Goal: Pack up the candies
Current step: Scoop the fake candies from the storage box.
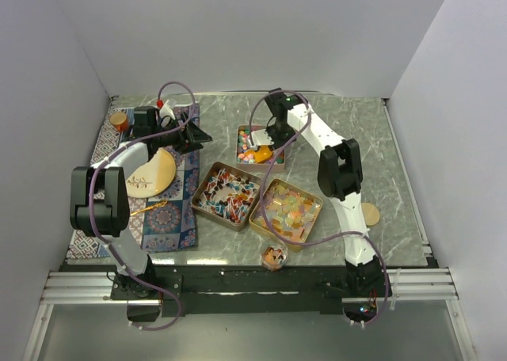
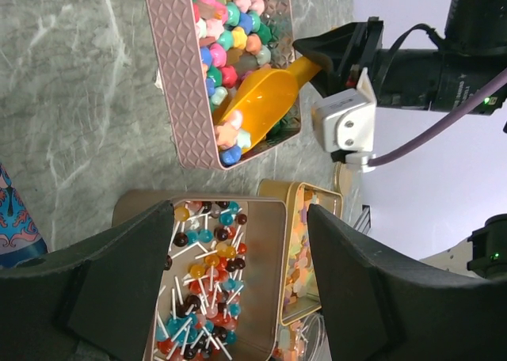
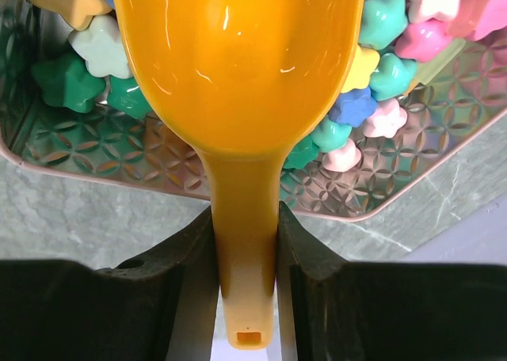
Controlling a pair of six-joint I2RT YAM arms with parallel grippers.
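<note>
Multicolour star-shaped candies [image 3: 380, 17] fill a pink tin [image 1: 255, 143] at the back. My right gripper [image 3: 245, 282] is shut on the handle of an orange scoop [image 3: 238, 60], whose bowl lies in those candies; the scoop also shows in the left wrist view [image 2: 265, 100]. In front stand a tin of lollipops on white sticks [image 1: 227, 195] and a gold tin of translucent yellow-pink-orange squares [image 1: 287, 210]. My left gripper [image 2: 238, 282] is open and empty, hovering left of the pink tin, by the back edge of the lollipop tin [image 2: 214, 298].
A patterned cloth [image 1: 170, 210] covers the left side, with a pale wooden plate [image 1: 150, 175], a small orange-topped pot [image 1: 119, 121] and a gold spoon [image 1: 154, 208] on it. A small glass jar of candies [image 1: 273, 258] stands at the front edge. A round wooden lid [image 1: 370, 214] lies right.
</note>
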